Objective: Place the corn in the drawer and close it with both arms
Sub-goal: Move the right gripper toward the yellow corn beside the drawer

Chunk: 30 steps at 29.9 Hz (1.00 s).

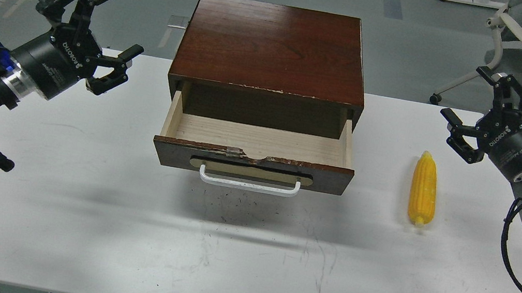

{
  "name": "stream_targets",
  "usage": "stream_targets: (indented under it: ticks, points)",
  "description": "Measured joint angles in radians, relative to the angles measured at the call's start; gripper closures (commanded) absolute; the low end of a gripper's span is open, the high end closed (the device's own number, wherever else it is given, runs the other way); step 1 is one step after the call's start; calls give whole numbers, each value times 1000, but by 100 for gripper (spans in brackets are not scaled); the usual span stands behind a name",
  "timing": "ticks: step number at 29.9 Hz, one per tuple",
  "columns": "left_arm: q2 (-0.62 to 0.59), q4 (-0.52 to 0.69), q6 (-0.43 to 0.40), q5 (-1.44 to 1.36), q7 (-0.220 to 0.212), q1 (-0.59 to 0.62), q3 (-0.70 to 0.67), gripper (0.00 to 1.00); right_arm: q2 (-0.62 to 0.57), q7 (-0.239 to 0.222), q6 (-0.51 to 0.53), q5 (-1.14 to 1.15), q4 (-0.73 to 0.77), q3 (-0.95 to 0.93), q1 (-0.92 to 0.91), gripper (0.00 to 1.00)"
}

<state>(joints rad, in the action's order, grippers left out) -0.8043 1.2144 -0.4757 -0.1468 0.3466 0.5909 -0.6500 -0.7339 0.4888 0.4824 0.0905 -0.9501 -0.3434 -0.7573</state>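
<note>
White tabletop point(71, 221) carries a cabinet whose drawer point(254, 158) stands open, bare inside. Corn point(424, 189) lies right of it. Left end effector point(96, 31) and right end effector point(475, 115) hover spread, holding nothing.

A white table point(71, 221) carries a dark wooden cabinet point(273, 49) at the far middle, its drawer point(254, 158) open, and a corn cob point(424, 189) lying to the right.

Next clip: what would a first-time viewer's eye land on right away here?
Most likely the dark wooden cabinet at the middle of the white table, its drawer pulled open and empty. Next, the bright yellow corn lying on the table to the drawer's right. Framing both, the left pincer and right pincer hang open in the air, holding nothing.
</note>
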Motion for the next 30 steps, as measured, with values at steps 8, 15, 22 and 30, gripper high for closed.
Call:
stream_targets:
  ticks: [8,15,22,30]
  points:
    - [-4,0,-4,-4,1,0,1,0,-5,0,6,1,0,17,17,0]
    - [-6,-14,-12,-31,4,15,18,0,-53,0,6,154,-5,96,-38,0]
    - [-4,-14,-10,-95,63,24,-1,0,-120,0,-46,522,-13,152,-112,1]
    - [7,-5,-12,-99,92,24,-2,0,-103,0,-175,840,12,329,-182,1]
